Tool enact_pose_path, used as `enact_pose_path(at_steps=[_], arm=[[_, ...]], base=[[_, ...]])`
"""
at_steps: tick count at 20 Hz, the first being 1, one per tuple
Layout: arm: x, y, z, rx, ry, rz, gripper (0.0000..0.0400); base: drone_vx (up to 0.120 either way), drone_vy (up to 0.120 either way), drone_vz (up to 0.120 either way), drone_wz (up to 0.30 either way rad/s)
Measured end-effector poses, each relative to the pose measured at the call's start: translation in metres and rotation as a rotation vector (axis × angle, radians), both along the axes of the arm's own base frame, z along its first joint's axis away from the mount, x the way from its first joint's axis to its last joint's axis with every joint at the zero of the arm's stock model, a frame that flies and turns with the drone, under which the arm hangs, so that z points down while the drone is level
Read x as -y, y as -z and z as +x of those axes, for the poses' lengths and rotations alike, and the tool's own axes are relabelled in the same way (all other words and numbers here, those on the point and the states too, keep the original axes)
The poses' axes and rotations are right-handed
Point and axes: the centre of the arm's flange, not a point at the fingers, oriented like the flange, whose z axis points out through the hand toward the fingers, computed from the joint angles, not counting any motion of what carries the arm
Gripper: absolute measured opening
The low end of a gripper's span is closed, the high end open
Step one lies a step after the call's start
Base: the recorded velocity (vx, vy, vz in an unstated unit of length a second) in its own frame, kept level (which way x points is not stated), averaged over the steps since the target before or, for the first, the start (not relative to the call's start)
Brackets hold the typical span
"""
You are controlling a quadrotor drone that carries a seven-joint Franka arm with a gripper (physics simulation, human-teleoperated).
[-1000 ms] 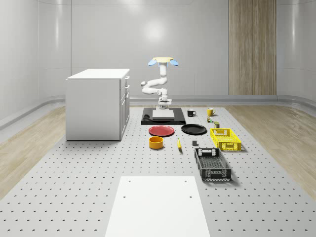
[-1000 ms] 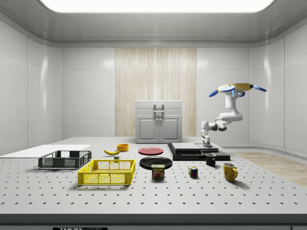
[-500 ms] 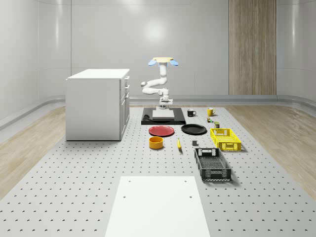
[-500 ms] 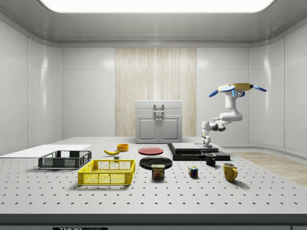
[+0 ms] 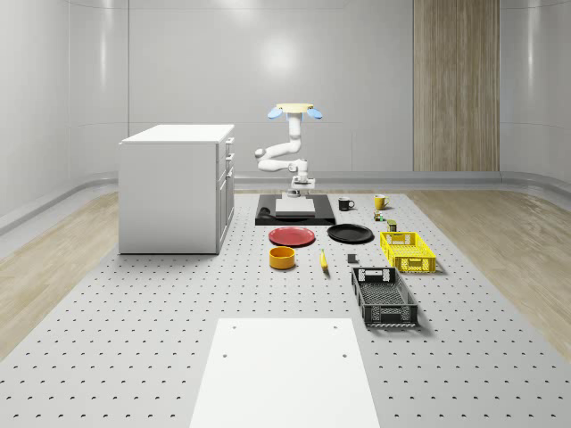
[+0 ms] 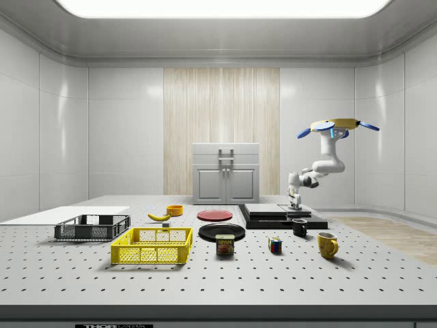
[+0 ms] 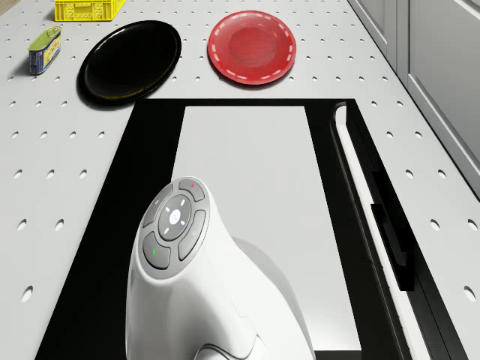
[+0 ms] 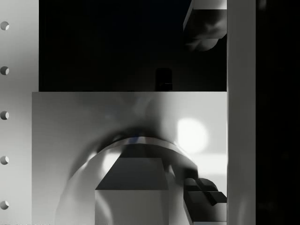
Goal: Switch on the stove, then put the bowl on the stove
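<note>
A drone point(image 5: 295, 110) hovers above the far edge of a black stove point(image 5: 295, 212) on a perforated grey surface point(image 5: 178, 303). Its white jointed arm point(image 5: 278, 153) folds downward, so the pincer point(image 6: 295, 203) hangs just over the stove's pale top panel point(image 7: 247, 187).

The step in hand appears to be switching on the stove. To do it well, the pincer should probably come down slowly and squarely on the control, which may be the small dark part point(image 8: 163, 78) seen in the wrist view on the black rim just beyond the pale panel. A light press is likely enough; pushing hard could tip the hovering drone off balance.

Whether the pincer is spread or pressed together cannot be told. It seems to hold nothing, and whether it touches the stove is unclear.

Beyond the stove, away from the pincer, lie a red plate point(image 7: 252, 46) and a black plate point(image 7: 131, 58) side by side. Further still sits the orange bowl point(image 5: 283, 257), the thing to be moved later, well apart from the pincer and not yet on the stove, with a banana point(image 5: 324, 260) near it. A white cabinet point(image 5: 177, 187) stands off to one side of the stove.
</note>
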Motion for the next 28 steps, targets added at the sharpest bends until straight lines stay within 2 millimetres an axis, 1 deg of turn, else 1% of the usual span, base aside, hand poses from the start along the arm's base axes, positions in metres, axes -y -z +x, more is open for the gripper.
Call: enact_pose_path(at_steps=[5, 15, 18, 23, 24, 28], arm=[[-0.017, 0.0, 0.0, 0.0, 0.0, 0.0, 0.04], [-0.067, 0.0, 0.0, 0.0, 0.0, 0.0, 0.04], [-0.079, 0.0, 0.0, 0.0, 0.0, 0.0, 0.04], [-0.089, 0.0, 0.0, 0.0, 0.0, 0.0, 0.04], [-0.09, 0.0, 0.0, 0.0, 0.0, 0.0, 0.04], [-0.093, 0.0, 0.0, 0.0, 0.0, 0.0, 0.04]], base=[[0.0, 0.0, 0.0, 0.0], [0.0, 0.0, 0.0, 0.0], [0.0, 0.0, 0.0, 0.0], [0.0, 0.0, 0.096, 0.0], [0.0, 0.0, 0.0, 0.0], [0.11, 0.0, 0.0, 0.0]])
